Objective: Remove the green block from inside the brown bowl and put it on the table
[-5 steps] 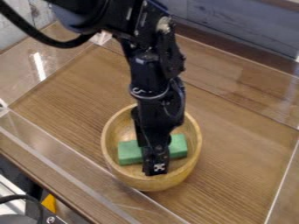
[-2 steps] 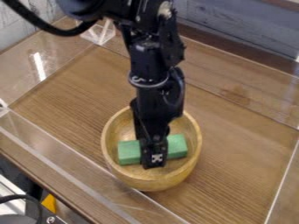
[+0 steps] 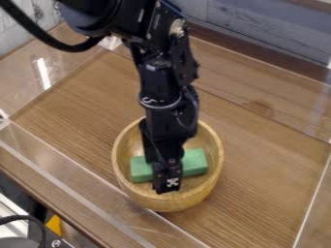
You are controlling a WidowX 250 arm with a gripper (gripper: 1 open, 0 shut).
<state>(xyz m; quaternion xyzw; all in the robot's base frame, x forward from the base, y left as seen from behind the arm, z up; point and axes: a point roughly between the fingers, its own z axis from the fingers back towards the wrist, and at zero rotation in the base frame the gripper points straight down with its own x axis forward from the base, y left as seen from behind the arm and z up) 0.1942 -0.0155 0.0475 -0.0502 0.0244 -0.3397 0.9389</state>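
Note:
The brown bowl (image 3: 124, 145) stands on the table (image 3: 91, 102) near its front. The green block (image 3: 138, 170) lies flat inside the bowl, and its two ends show on either side of the arm. My gripper (image 3: 168, 180) reaches straight down into the bowl and straddles the middle of the block. One black finger with a white marking (image 3: 168, 181) hangs in front of the block's near face. The jaws stand open around the block, which rests on the bowl's bottom. The far finger is partly hidden behind the arm.
Clear acrylic walls (image 3: 52, 165) edge the table along the front and left. The black arm (image 3: 162, 68) rises from the bowl toward the upper left, with cables (image 3: 39, 39) trailing behind it. Bare tabletop lies to the left, right and behind the bowl.
The arm has shifted slightly and the gripper has settled a little lower over the block. The block and bowl have not moved.

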